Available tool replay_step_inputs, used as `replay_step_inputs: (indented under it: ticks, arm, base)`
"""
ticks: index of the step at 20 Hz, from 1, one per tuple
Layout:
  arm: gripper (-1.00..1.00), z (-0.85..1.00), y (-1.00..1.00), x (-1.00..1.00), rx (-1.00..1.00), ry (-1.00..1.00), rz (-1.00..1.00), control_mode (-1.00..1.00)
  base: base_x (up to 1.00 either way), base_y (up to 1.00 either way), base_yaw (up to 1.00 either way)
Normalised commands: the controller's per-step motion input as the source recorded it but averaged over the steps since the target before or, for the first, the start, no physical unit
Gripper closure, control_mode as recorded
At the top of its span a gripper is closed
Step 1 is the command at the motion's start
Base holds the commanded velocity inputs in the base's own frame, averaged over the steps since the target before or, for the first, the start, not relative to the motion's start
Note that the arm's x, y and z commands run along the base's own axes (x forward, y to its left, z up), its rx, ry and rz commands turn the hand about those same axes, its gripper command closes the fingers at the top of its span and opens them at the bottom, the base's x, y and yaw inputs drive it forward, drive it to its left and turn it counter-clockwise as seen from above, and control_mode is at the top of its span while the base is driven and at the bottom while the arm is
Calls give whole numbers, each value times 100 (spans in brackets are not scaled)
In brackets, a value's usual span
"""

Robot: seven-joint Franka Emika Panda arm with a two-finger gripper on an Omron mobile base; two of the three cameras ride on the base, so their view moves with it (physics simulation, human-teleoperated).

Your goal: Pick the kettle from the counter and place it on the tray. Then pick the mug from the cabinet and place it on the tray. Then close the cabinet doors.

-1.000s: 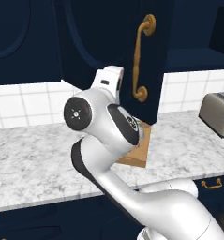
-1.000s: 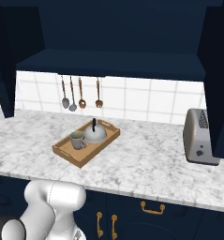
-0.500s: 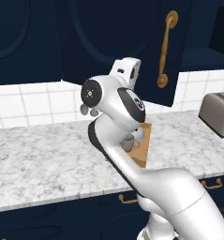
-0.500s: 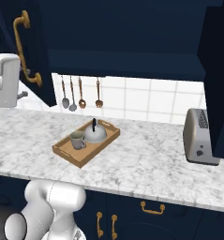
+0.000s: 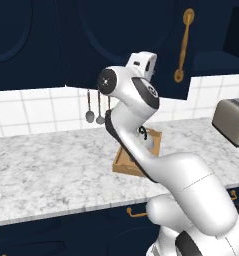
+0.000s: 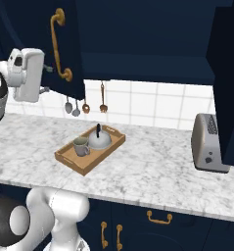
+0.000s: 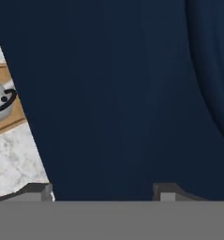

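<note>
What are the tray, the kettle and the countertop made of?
The tray looks like light-brown wood with a matte finish, going by its warm, even colour. The kettle looks like metal, silver-grey and softly shiny, with a black handle that could be plastic. The counter looks like polished marble or stone, white with grey veins. Everything is rendered, so these are guesses from looks.

A boxy silver toaster stands at the right end of the bench, close to the white tiled backsplash. Four hanging utensils, two grey ladles, a brass-coloured spoon and a brass-coloured fork-like tool, hang in a row against the tiles just under the wall units. Below the bench front run navy drawers with brass pulls; two upright brass pulls sit side by side further left
</note>
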Motion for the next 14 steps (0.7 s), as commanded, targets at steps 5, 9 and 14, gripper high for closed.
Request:
replay_step_inputs:
  ticks: [5,9,14]
  arm:
    - [-100,0,-54,61,10,1,17,-100]
    - [-100,-7,-34,43,9,-3,30,-100]
    - [-100,-9,-25,52,3,-6,27,-100]
  base:
    - [0,0,0]
    - [0,0,0]
    - [0,0,0]
